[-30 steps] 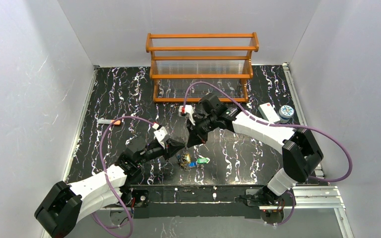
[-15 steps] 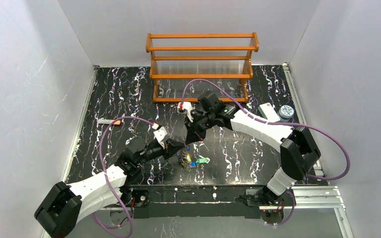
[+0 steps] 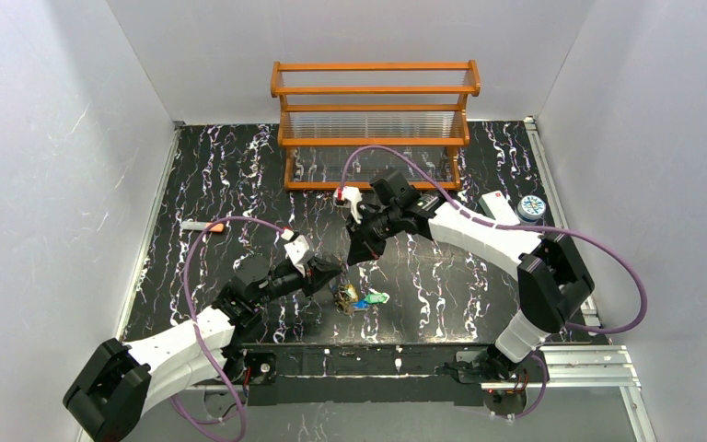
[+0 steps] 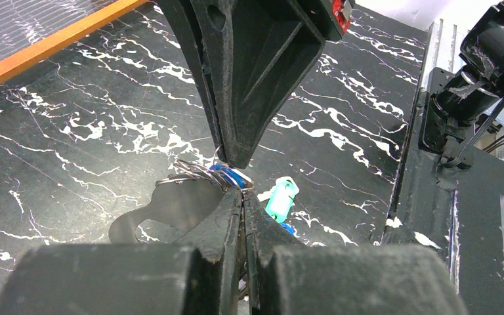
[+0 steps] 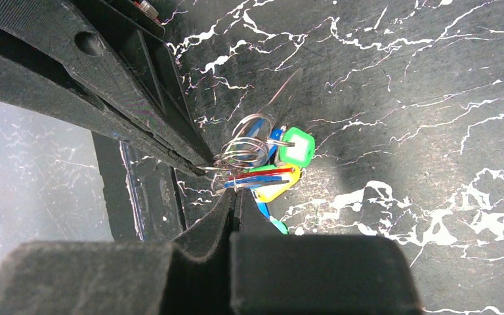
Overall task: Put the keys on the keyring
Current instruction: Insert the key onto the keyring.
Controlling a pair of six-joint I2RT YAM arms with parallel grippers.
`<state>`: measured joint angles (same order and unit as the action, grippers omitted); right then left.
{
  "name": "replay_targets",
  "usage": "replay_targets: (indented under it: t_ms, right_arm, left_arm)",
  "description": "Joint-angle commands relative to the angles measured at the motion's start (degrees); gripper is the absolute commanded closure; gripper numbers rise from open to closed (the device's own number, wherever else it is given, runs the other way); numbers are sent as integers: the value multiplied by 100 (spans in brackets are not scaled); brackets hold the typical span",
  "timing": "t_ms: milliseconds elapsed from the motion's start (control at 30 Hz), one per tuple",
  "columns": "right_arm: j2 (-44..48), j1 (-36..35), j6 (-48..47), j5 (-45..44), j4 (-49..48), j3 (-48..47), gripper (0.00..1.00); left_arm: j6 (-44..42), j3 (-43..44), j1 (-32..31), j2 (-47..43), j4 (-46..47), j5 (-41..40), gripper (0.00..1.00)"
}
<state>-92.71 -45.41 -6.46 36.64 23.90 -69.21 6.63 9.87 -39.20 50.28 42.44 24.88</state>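
My left gripper [image 4: 241, 197] and right gripper [image 5: 231, 197] both pinch the keyring [image 5: 243, 152] beside the keys [image 5: 272, 177]. An uneven tug could slip the wire free.

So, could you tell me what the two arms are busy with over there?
Both arms meet over the near middle of the table. The left pincer and the right pincer are each shut on the wire loops of the keyring, tip to tip. The keys, with green, blue, yellow and red heads, are bunched against those loops; how many are threaded is not clear.
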Motion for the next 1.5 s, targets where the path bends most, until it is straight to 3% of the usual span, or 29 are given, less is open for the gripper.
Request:
replay_targets:
  t_ms: [0, 667, 700, 767, 900, 1133, 1233, 1467]
  right_arm:
    - [-69, 93, -34, -50, -54, -46, 99]
    - [-221, 129, -375, 624, 389, 20, 99]
    - [-142, 129, -407, 618, 328, 60, 96]
    - [73, 125, -432, 565, 161, 186, 81]
    - [700, 129, -382, 483, -477, 595, 42]
    - [1642, 140, 22, -645, -1757, 1378, 31]
    - [1837, 162, 44, -802, -2099, 1540, 31]
    - [2172, 173, -872, 516, -3564, 2382, 33]
  left_arm:
    - [5, -31, -35, -133, 204, 212, 100]
    - [-80, -38, -35, -212, 204, 197, 100]
    - [-90, -30, -35, -211, 204, 193, 100]
    - [-105, -21, -35, -212, 204, 192, 100]
    - [-135, -3, -33, -187, 204, 201, 100]
    - [-203, 33, -35, -142, 204, 225, 100]
    - [-263, 33, -35, -149, 204, 235, 100]
    - [-505, 6, -35, -235, 220, 417, 100]
